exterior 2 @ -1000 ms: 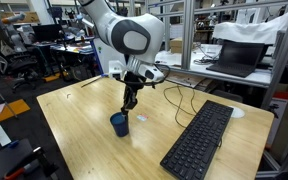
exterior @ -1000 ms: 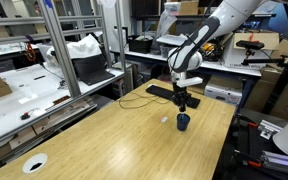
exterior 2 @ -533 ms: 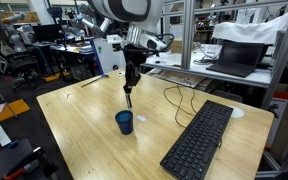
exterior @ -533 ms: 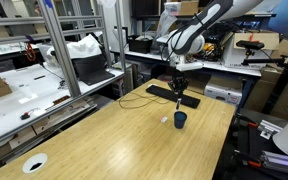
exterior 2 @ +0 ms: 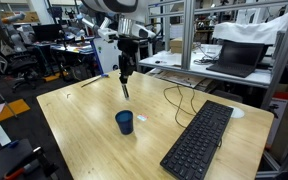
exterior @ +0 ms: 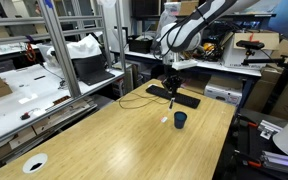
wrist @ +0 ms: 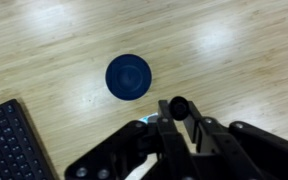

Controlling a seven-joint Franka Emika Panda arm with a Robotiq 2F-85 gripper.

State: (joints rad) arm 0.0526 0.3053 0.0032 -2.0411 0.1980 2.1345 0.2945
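My gripper (exterior 2: pixel 123 78) hangs high above the wooden table (exterior 2: pixel 79 120), shut on a dark marker (exterior 2: pixel 125 90) that points straight down. In the wrist view the marker's round end (wrist: pixel 178 105) shows between the jaws of my gripper (wrist: pixel 178 110). A small blue cup (wrist: pixel 130 77) stands upright on the table below and somewhat ahead of it, apart from the marker. Both exterior views show the cup (exterior: pixel 180 119) (exterior 2: pixel 125 122), with a small white object (exterior 2: pixel 142 119) lying next to it.
A black keyboard (exterior 2: pixel 199 140) lies on the table near the cup, and its black cable (exterior 2: pixel 174 100) loops across the wood. A white disc (exterior: pixel 34 162) sits at a far corner. Shelving, a laptop (exterior 2: pixel 234 55) and cluttered benches surround the table.
The arm has risen well above the table and drawn back from the cup, carrying the marker up with it. The cup has shifted slightly.
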